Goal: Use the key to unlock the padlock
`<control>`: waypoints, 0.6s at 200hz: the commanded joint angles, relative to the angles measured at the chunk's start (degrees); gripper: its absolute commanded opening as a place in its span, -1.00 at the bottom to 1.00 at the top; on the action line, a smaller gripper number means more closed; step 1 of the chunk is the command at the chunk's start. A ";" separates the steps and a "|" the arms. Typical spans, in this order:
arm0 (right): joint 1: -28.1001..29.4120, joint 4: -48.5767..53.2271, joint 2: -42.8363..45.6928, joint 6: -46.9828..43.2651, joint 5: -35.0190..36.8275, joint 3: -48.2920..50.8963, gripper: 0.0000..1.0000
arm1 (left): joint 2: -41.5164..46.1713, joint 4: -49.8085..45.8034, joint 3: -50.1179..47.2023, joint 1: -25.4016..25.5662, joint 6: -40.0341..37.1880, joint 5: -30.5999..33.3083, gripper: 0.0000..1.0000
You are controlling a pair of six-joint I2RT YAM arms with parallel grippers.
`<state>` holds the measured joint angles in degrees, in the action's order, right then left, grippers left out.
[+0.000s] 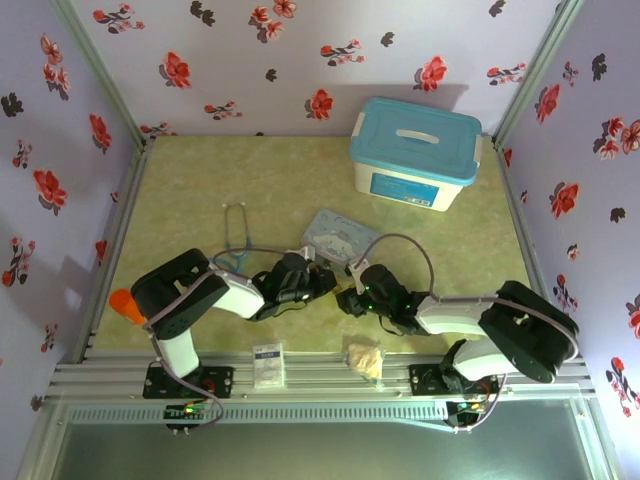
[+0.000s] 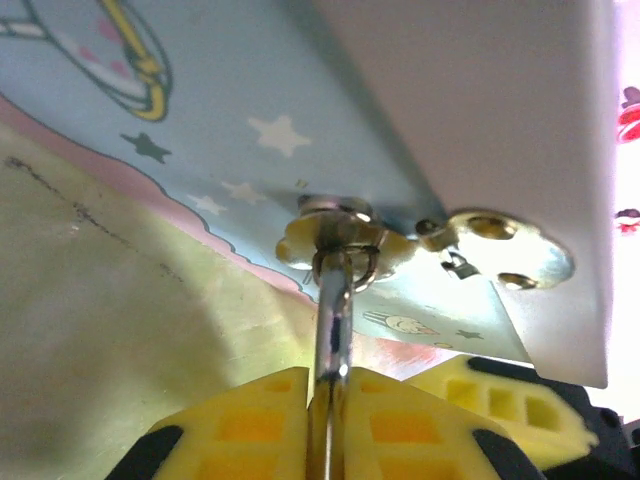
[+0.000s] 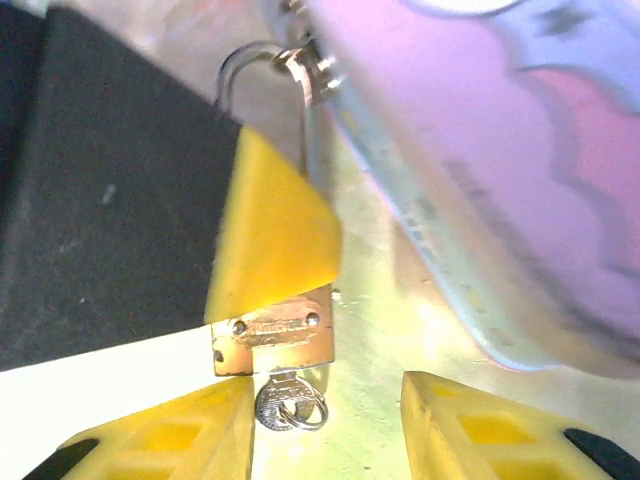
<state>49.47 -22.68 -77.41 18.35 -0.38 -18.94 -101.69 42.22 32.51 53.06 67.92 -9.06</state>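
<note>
Left gripper (image 2: 326, 392) has its 2 yellow fingers (image 2: 250, 420) pressed together on the tiny brass-gold padlock (image 3: 272, 340). In the left wrist view the lock's thin silver shackle (image 2: 333, 320) rises straight out of the closed tips and passes through a small gold hasp ring (image 2: 340, 238) on the edge of the pastel blue cartoon tin (image 2: 200, 130). In the right wrist view 1 of those yellow fingers (image 3: 270, 240) covers the upper part of the brass body. The shackle loop (image 3: 235, 65) arches above it, hooked to the tin's rim (image 3: 480, 150).

The small metal key (image 3: 288, 405) sits in the bottom of the padlock, its round bow and little ring hanging below the body. Right gripper (image 3: 328, 395) is spread wide, 1 yellow fingertip (image 3: 180, 430) on each side of the key. The key is nearer the left-hand tip in that view, and neither tip clearly touches it.

From above, both grippers (image 1: 303, 281) (image 1: 352, 296) meet just in front of the tin (image 1: 338, 235) at the middle of the yellow-green table (image 1: 200, 180). A white box with a blue lid (image 1: 415, 150) stands well behind them.
</note>
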 commanded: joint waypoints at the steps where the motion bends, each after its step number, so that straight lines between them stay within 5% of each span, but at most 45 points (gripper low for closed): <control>1: -2.05 -3.10 1.47 4.09 3.65 0.51 -0.16 | 1.63 -11.05 1.60 -0.59 -5.52 -1.31 -0.98; 39: -2.56 -0.29 -0.97 6.35 9.44 -2.96 -0.15 | 3.07 -25.74 7.43 -0.67 -13.15 -0.24 -0.92; 120: -2.58 3.36 -6.44 9.37 15.28 -6.59 -0.19 | 3.48 -41.22 12.94 -0.23 -20.56 5.88 -0.79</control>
<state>47.48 -20.95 -83.00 25.85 11.29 -24.18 -98.61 12.99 43.83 52.49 52.05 -6.96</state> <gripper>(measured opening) 0.406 0.107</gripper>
